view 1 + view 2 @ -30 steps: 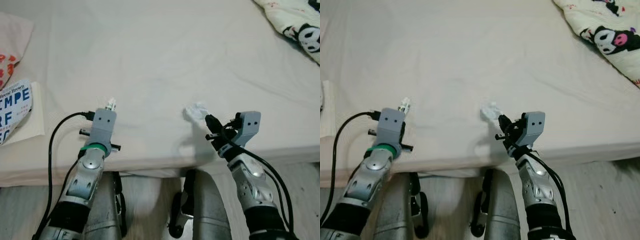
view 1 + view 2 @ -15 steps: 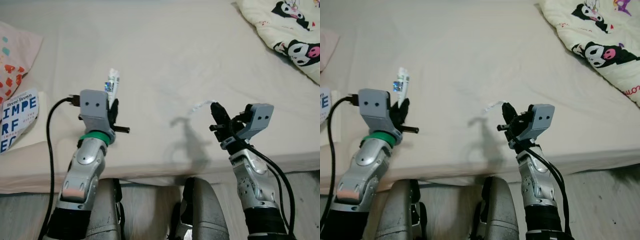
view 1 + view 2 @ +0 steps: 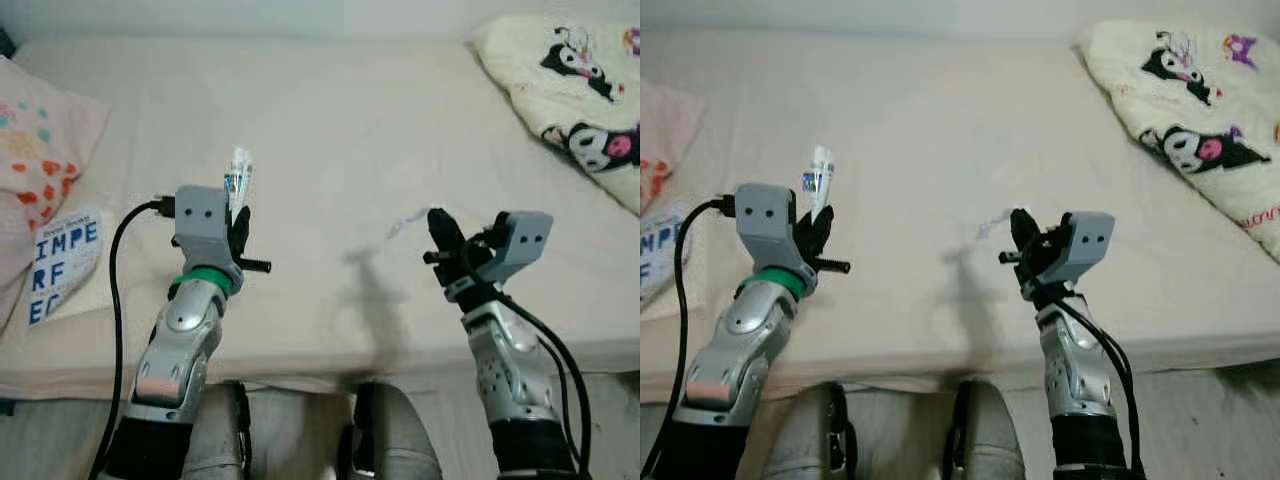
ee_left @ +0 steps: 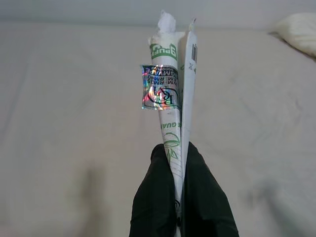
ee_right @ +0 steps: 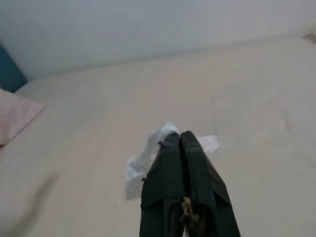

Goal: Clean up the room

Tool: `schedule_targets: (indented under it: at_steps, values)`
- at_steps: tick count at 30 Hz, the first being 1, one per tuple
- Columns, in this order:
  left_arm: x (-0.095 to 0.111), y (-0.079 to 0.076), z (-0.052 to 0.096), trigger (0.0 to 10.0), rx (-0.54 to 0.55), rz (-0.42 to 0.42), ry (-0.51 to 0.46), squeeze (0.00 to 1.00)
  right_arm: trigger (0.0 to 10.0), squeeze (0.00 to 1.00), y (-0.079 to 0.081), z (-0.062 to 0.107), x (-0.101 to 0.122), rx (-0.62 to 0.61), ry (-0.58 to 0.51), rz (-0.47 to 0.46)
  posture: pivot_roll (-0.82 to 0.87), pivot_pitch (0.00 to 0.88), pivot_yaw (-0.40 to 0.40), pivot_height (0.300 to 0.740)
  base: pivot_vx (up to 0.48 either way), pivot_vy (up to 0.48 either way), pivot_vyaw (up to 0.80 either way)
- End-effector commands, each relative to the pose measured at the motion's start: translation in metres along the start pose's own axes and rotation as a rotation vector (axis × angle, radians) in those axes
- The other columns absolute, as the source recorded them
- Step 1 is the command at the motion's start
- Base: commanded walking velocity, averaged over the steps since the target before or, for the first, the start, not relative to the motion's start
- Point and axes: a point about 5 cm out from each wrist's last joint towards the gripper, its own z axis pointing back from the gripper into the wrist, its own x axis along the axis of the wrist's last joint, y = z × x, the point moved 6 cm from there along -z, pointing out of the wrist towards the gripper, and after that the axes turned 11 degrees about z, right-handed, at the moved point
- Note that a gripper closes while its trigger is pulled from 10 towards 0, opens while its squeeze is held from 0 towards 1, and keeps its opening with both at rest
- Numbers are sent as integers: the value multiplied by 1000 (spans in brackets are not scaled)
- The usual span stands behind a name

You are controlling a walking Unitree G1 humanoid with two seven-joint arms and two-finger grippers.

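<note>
The left tool [image 3: 238,215] is closed tight on a rolled white wrapper [image 4: 172,103] with green print and a shiny sticker. It holds the wrapper about level above the bed [image 3: 330,140], pointing forward, with the near end pinched between the two black fingers [image 4: 158,197]. The right tool [image 3: 1021,230] is also closed, its fingers pressed together on a scrap of crumpled white paper [image 5: 143,160]. The scrap sticks out to both sides of the fingertips and is lifted clear of the sheet.

Much of the scrap is hidden behind the right tool's fingers, so its full shape is hard to make out. From the head camera it shows as a thin pale sliver [image 3: 405,220] beside the fingertips. A blanket [image 3: 1200,120] with cartoon figures lies at the bed's right, cut off by the frame edge. At the left edge lie a pillow [image 3: 40,150] with red and orange spots and a book [image 3: 62,262] with blue letters, both partly cut off.
</note>
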Motion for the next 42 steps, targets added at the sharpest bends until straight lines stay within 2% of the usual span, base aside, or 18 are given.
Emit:
schedule_targets:
  at_steps: [1, 3, 4, 5, 7, 8, 9, 11, 13, 16, 18, 20, 22, 23, 25, 26, 29, 42]
  values:
    - [-13, 5, 2, 10000, 22, -3, 44, 0, 10000, 0, 0, 6, -8, -6, 28, -3, 35, 105, -17, 686, 0, 0, 0]
    - [-20, 6, 2, 10000, 19, -21, 59, 0, 10000, 0, 0, 7, -12, -4, 41, -1, 34, 105, -19, 696, 0, 0, 0]
    - [-28, 6, 3, 10000, 11, -59, 71, 0, 10000, 0, 1, 10, -18, 0, 59, 11, 34, 103, -20, 701, 0, 0, 0]
    - [-40, 8, 5, 10000, 2, -139, 90, 0, 10000, 0, 2, 14, -28, 7, 90, 26, 34, 103, -20, 711, 0, 0, 0]
    - [-43, 9, 5, 10000, 0, -157, 94, 0, 10000, 0, 3, 16, -30, 8, 97, 29, 34, 103, -20, 716, 0, 0, 0]
    - [-57, 14, 8, 10000, -2, -200, 129, 0, 10000, 0, 3, 21, -40, 8, 128, 46, 34, 100, -23, 726, 0, 0, 0]
    - [-57, 14, 8, 10000, -2, -200, 129, 0, 10000, 0, 3, 21, -40, 8, 128, 46, 34, 100, -23, 726, 0, 0, 0]
    - [-87, 25, 15, 10000, -8, -258, 212, 0, 10000, 0, 2, 33, -61, -5, 193, 67, 33, 96, -21, 736, 0, 0, 0]
    - [-87, 25, 15, 10000, -8, -258, 212, 0, 10000, 0, 2, 33, -61, -5, 193, 67, 33, 96, -21, 736, 0, 0, 0]
    - [-139, 45, 35, 10000, -20, -297, 378, 0, 10000, 0, -2, 60, -100, -47, 328, 141, 32, 82, -15, 740, 0, 0, 0]
    - [-139, 45, 35, 10000, -20, -297, 378, 0, 10000, 0, -2, 60, -100, -47, 328, 141, 32, 82, -15, 740, 0, 0, 0]
    - [-160, 55, 45, 10000, -9, -268, 454, 0, 10000, 0, -3, 77, -120, -71, 403, 183, 31, 74, -11, 740, 0, 0, 0]
    - [-175, 67, 55, 10000, 15, -291, 495, 0, 10000, 0, -3, 94, -139, -90, 477, 180, 27, 65, -7, 740, 0, 0, 0]
    - [-175, 67, 55, 10000, 15, -291, 495, 0, 10000, 0, -3, 94, -139, -90, 477, 180, 27, 65, -7, 740, 0, 0, 0]
    - [-189, 78, 66, 10000, 45, -292, 534, 0, 10000, 0, 1, 114, -159, -90, 557, 148, 20, 51, -6, 740, 0, 0, 0]
    - [-189, 78, 66, 10000, 45, -292, 534, 0, 10000, 0, 1, 114, -159, -90, 557, 148, 20, 51, -6, 740, 0, 0, 0]
    - [-203, 86, 80, 10000, 72, -295, 564, 0, 10000, 0, 8, 132, -175, -86, 623, 130, 26, 32, -6, 740, 0, 0, 0]
    - [-207, 86, 78, 10000, 75, -311, 538, 0, 10000, 0, 17, 139, -187, -81, 660, 152, 22, 3, 10, 740, 0, 0, 0]
